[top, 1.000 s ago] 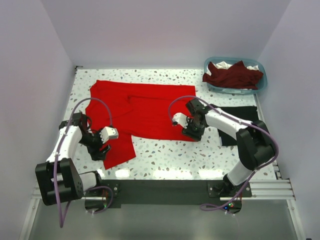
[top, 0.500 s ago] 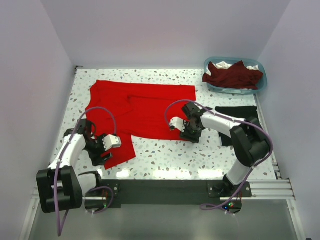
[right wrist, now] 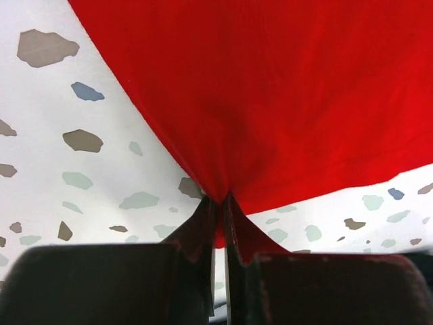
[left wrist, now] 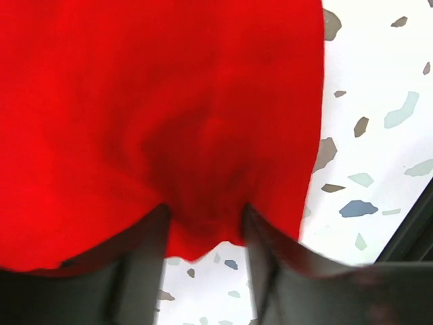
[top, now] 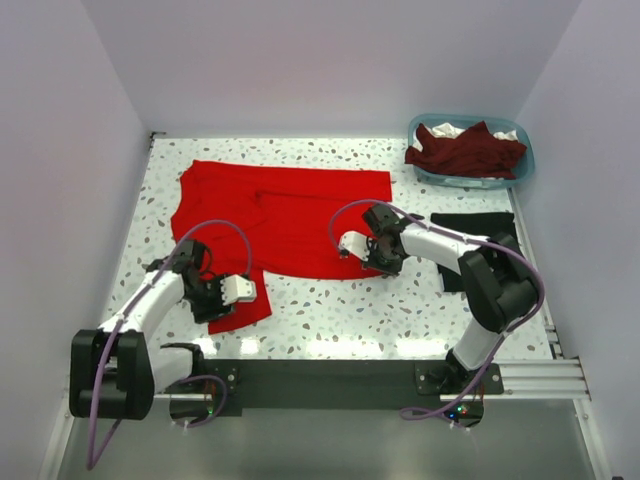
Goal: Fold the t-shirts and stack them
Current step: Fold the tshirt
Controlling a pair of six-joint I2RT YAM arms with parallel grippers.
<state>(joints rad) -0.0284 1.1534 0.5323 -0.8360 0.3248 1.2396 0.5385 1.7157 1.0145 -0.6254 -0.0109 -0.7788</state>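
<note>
While R gripper (right wrist: 222, 198) pinches red tee (top: 290, 215), L gripper (left wrist: 203, 211) (spread) straddles it.

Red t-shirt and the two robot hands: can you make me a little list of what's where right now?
red t-shirt: spread on the speckled table
left gripper: jaws apart, red cloth between them
right gripper: shut on the red t-shirt's near edge
black t-shirt: flat at the right, partly behind the right arm
maroon t-shirt: heaped in the light blue basket, far right corner
</note>
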